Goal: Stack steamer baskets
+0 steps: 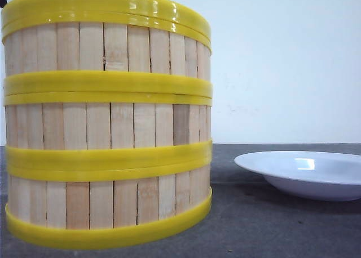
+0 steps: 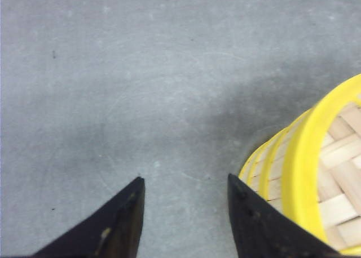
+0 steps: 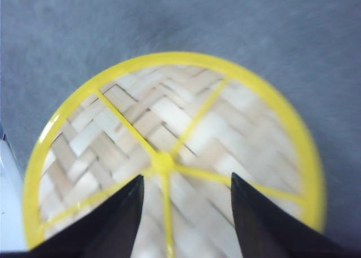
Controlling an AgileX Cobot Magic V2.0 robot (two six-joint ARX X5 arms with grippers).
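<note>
A: Where do your steamer baskets (image 1: 107, 123) stand?

B: All three sit one upon another in a single upright column on the grey bench (image 1: 254, 224), at the left of your front view and very close to the camera. Yellow rims meet where each basket rests on the one below. On top you can see the woven bamboo lid (image 3: 175, 156) with its yellow rim, yellow spokes and a small central knob.

A: What else is on the bench?

B: A shallow white plate (image 1: 304, 173) lies to the right of the column, apart from it and not touching.

A: How is your left tool?

B: Your left tool (image 2: 185, 182) is spread, with nothing between its dark fingers (image 2: 121, 224). It hangs over bare bench just beside the column, whose yellow rim shows right next to one finger; you cannot tell whether that finger touches it.

A: And your right tool?

B: Your right tool (image 3: 186, 179) is spread as well, pinching nothing. It hangs above the lid, its two fingers (image 3: 113, 224) either side of the knob.
</note>
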